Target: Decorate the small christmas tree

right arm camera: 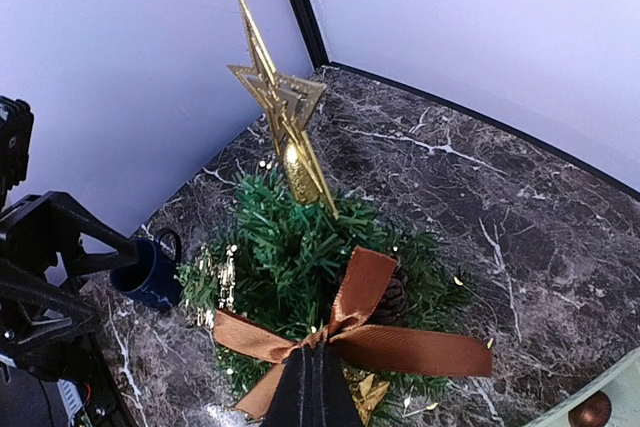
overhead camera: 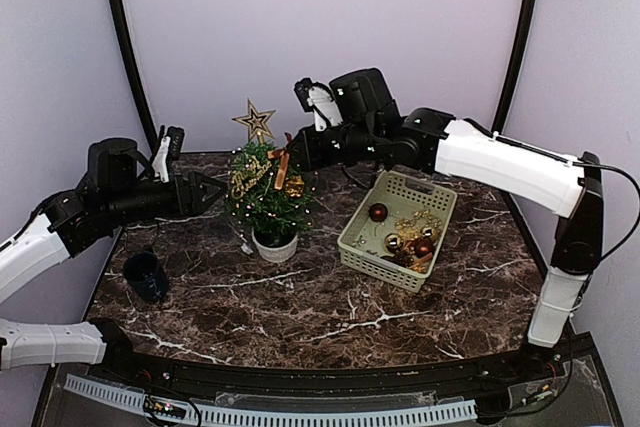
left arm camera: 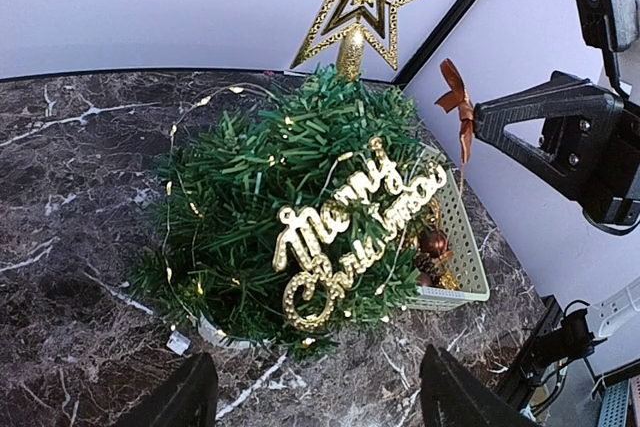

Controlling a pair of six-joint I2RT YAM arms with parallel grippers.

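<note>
The small christmas tree stands in a white pot at mid-table. It carries a gold star, tiny lights and a gold "Merry Christmas" sign. My right gripper is shut on the knot of a brown ribbon bow. It holds the bow just short of the tree's upper right branches, beside a pine cone. My left gripper hangs open just left of the tree. Nothing lies between its fingers, and the tree is in front of them.
A beige basket with dark red and gold baubles and pine cones sits right of the tree. A dark blue mug stands near the table's left front. Pale walls and black frame posts close in the back and sides.
</note>
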